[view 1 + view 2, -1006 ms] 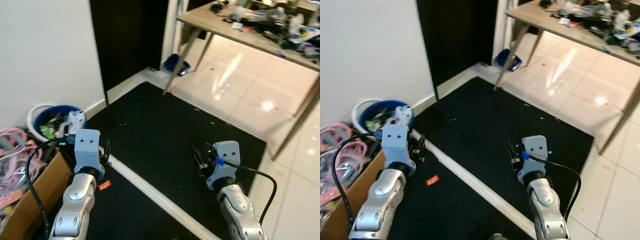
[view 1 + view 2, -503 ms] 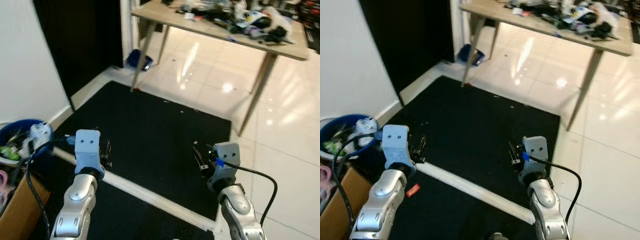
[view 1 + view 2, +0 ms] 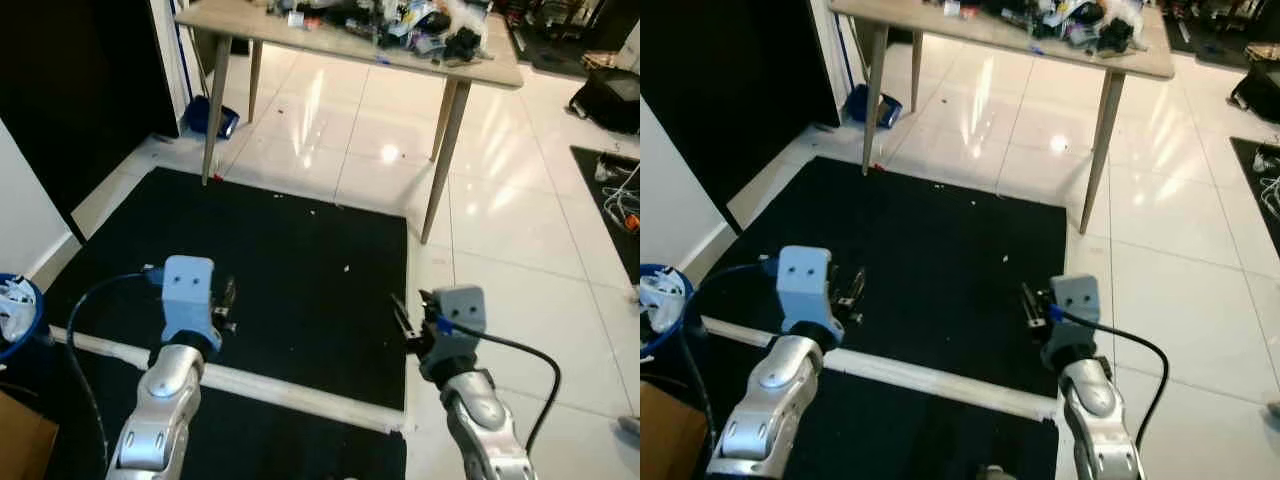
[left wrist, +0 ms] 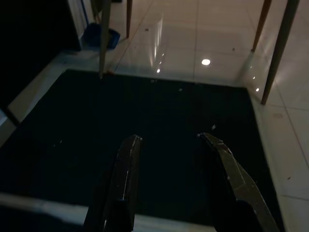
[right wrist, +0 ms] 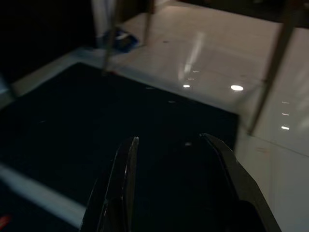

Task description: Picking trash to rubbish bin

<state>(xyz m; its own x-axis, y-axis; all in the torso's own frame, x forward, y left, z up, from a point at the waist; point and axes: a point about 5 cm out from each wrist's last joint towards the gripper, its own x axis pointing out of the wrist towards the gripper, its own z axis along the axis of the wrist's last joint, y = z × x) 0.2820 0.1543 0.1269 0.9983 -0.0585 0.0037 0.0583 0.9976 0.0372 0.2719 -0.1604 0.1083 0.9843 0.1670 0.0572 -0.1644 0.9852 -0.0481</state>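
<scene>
Above the black rectangular floor mat [image 3: 270,260], the left gripper [image 4: 169,145] is held with its two long black fingers spread apart and nothing between them. The right gripper [image 5: 169,145] is held at the same height over the mat's right edge, its fingers likewise spread and empty. Each gripper is carried on a silver arm with a pale blue-grey wrist block, and a black cable [image 3: 520,352] is looped from the right wrist.

A white strip [image 3: 290,390] is laid across the floor beneath both arms, dividing the mat from a second dark area nearer the robot. Small pale specks [image 3: 346,267] are scattered on the mat; what they are cannot be told.

At the far left edge, partly cut off, the blue round rubbish bin [image 3: 680,300] is seen, with crumpled white trash [image 3: 658,290] inside it. The corner of a brown cardboard box [image 3: 25,440] is seen below the bin.

Beyond the mat, glossy white floor tiles [image 3: 500,210] are laid. A light wooden table with slanted legs [image 3: 300,35] is set there, its top crowded with dark clutter [image 3: 430,18]. A blue object [image 3: 212,118] lies on the tiles by the table's left legs, beside a dark doorway [image 3: 80,90].
</scene>
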